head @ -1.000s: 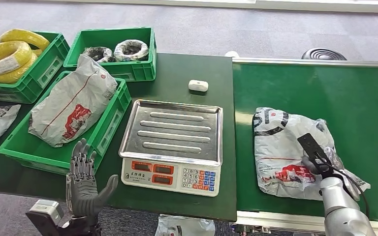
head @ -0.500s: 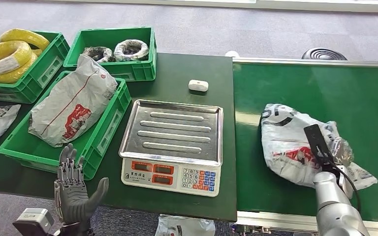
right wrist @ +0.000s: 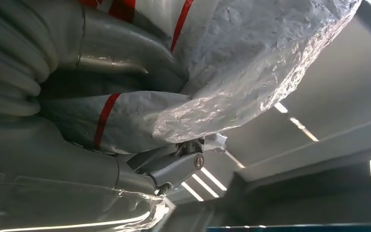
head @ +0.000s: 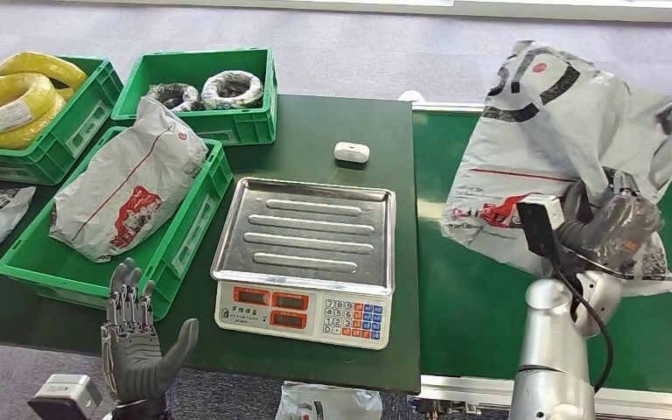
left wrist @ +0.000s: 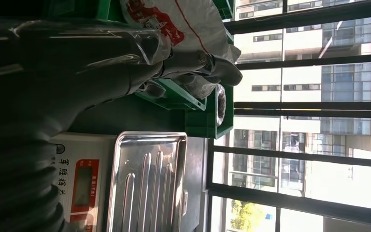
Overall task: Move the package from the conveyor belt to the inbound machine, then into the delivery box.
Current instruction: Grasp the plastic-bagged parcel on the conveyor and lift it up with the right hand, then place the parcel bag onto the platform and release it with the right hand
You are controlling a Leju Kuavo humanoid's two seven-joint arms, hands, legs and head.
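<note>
— Carrying the package [head: 553, 131] across to the scale [head: 306, 258] was the step we judged to be in hand; our right hand [head: 611, 229] had its fingers clenched on the lower part of the bag, which hung lifted off the conveyor belt [head: 481, 306], above it and well to the right of the scale

— And how did we think it should go?

— We reckoned the bag had to travel left, high enough for its drooping edge to pass over the steel tray [head: 308, 229], then come down flat in the middle so nothing overhung the keypad. We held it by one part only, so we judged a slow swing was safer than a quick one

— What of our left hand [head: 136, 337]?

— It stood at the near table edge, fingers spread and upright, holding nothing, close to the green crate [head: 188, 229] that we took for the delivery box

— How did the package look?

— It was a soft grey-white plastic mailer, crumpled, with black lettering near its top and red print and a red line lower down. It sagged around our fingers, so we guessed the contents were light and loose
</note>
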